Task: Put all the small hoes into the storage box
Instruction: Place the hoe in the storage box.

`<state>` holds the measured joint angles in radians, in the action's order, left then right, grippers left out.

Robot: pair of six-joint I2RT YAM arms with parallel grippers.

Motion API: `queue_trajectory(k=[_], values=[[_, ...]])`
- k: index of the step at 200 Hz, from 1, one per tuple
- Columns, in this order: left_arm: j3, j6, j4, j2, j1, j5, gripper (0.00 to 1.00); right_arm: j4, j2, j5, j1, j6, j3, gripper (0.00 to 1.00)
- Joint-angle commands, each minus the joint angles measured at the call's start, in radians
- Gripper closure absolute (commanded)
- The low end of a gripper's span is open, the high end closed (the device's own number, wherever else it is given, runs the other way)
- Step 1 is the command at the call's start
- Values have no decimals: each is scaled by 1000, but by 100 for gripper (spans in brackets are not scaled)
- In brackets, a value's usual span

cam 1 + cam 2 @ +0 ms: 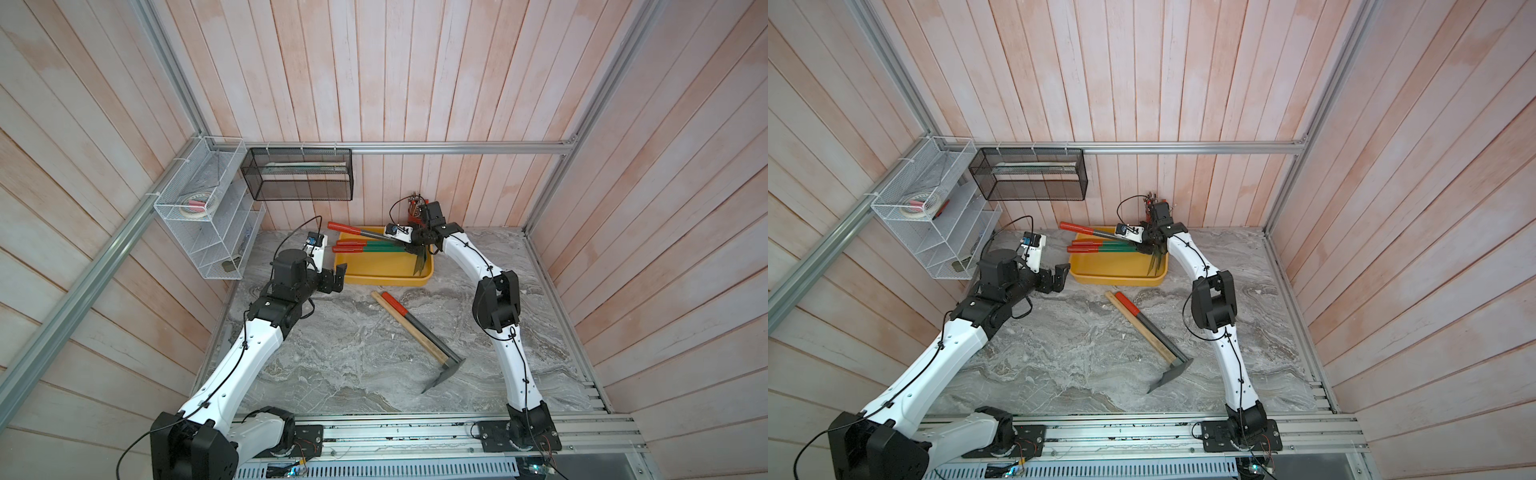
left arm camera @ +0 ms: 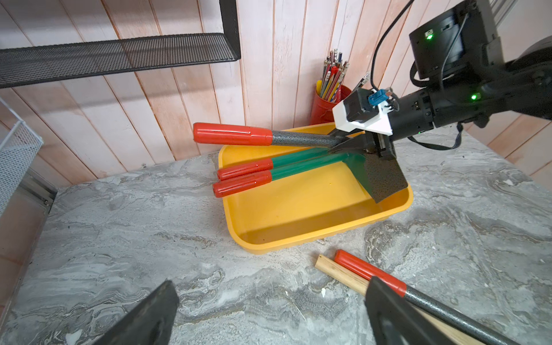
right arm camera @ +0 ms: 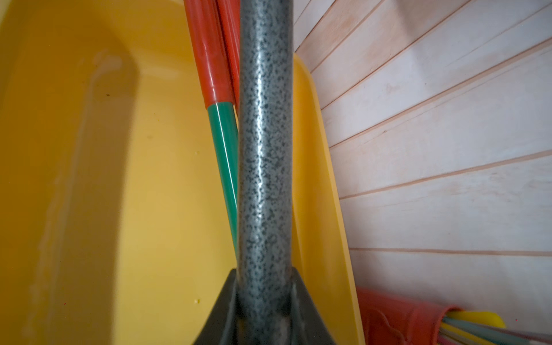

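Observation:
The small hoe has a red grip, a speckled grey shaft and a dark flat blade. It hangs tilted over the yellow storage box, blade low at the box's right end, grip sticking out above its back left corner. My right gripper is shut on the shaft close to the blade. Left of the box, my left gripper hovers open and holds nothing.
Two green-shafted, red-gripped tools lie in the box. In front of it a grey-shafted tool and a wooden stick lie on the marble floor. A red pencil cup, black mesh basket and white wire rack line the walls.

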<state>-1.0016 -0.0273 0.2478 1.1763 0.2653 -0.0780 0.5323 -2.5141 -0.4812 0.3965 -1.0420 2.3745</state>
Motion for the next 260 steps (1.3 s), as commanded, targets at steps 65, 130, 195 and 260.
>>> queue_trajectory(k=[65, 130, 195, 260], values=[[-57, -17, -1, 74, -23, -14, 0, -19, -40, -132, -15, -24, 1, 100], [-51, -13, -8, 89, -26, -19, 0, -38, -45, -132, -12, -34, -53, 100], [-44, -8, -2, 85, -31, -17, 0, -193, -15, -87, -6, 6, -152, 77], [-49, -13, 9, 79, -33, -13, 0, -407, 41, -56, -2, 62, -283, 46]])
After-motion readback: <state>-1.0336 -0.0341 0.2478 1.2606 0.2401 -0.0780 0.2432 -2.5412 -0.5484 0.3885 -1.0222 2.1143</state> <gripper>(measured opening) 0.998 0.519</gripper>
